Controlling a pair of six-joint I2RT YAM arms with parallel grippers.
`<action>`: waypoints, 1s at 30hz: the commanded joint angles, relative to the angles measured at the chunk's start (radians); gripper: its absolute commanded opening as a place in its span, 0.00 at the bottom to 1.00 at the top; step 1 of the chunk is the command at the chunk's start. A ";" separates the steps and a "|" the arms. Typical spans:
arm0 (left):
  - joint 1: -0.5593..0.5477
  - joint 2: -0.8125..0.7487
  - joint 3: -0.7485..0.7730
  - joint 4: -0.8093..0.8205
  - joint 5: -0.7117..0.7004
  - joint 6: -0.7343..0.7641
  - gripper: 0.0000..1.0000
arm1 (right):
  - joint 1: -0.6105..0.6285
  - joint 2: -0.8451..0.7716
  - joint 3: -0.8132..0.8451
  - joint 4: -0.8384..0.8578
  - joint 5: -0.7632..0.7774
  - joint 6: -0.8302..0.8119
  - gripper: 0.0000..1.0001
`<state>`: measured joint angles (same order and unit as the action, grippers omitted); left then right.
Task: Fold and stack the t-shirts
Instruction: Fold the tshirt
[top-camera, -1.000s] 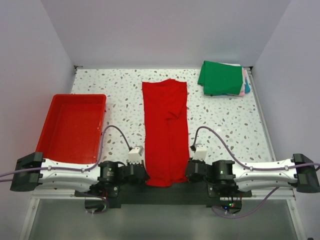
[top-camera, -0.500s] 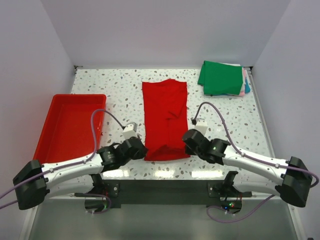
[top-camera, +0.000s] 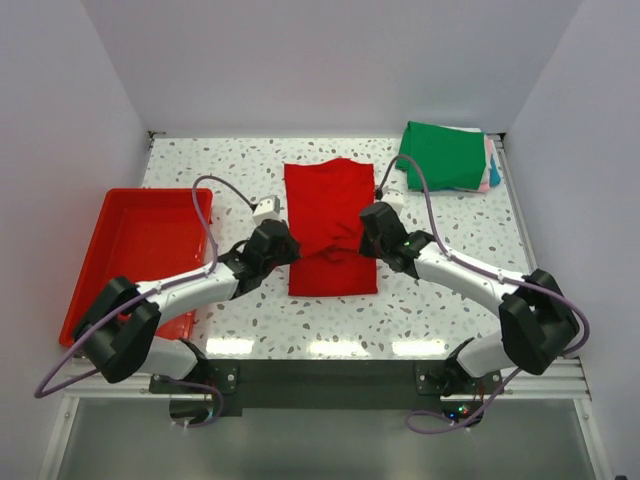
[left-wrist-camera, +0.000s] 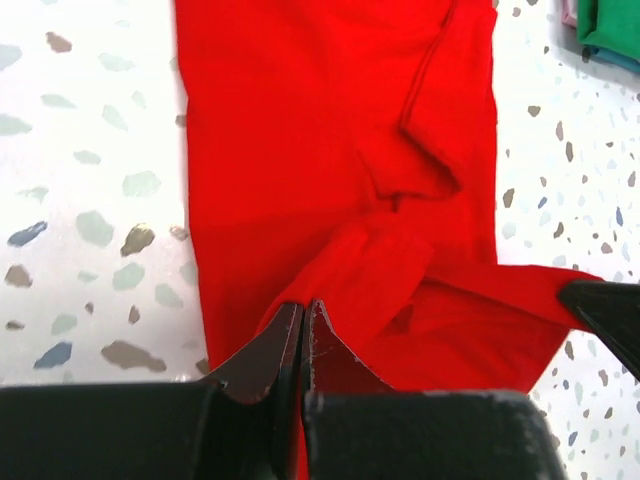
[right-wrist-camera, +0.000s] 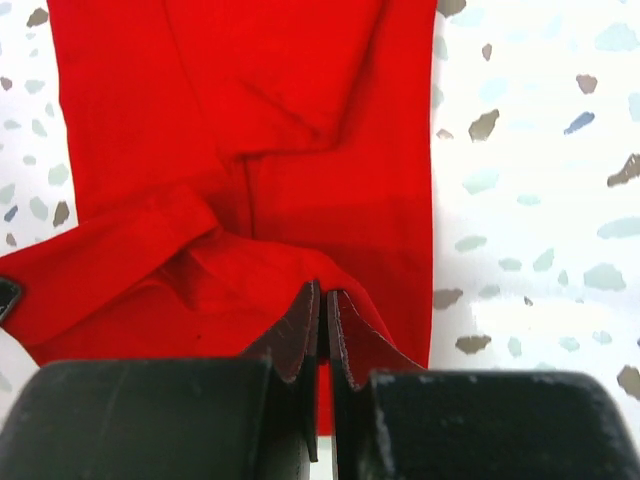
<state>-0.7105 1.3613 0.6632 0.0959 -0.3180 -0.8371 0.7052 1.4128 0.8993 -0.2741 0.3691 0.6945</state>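
The left gripper (left-wrist-camera: 301, 312) and right gripper (right-wrist-camera: 322, 297) each pinch a hem corner of the red shirt (top-camera: 330, 205), mid-desk (top-camera: 450, 290). The cloth is light and limp, and likely sags between them.

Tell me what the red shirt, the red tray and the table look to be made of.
Red shirt: soft matte cloth, probably cotton; it creases and drapes in folds. Tray: rigid plastic, slightly glossy, with smooth moulded walls. Table: hard speckled surface, terrazzo-like, possibly printed laminate; it reflects light near the front.
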 joint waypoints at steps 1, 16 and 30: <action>0.035 0.042 0.065 0.108 0.048 0.069 0.00 | -0.038 0.047 0.073 0.093 -0.045 -0.056 0.00; 0.117 0.071 0.147 0.117 0.138 0.113 0.00 | -0.148 0.057 0.139 0.092 -0.116 -0.084 0.00; 0.299 0.268 0.288 0.130 0.341 0.130 0.61 | -0.297 0.338 0.423 -0.043 -0.286 -0.167 0.64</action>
<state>-0.4393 1.6665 0.9051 0.1844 -0.0418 -0.7284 0.4286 1.7584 1.2491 -0.2619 0.1299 0.5819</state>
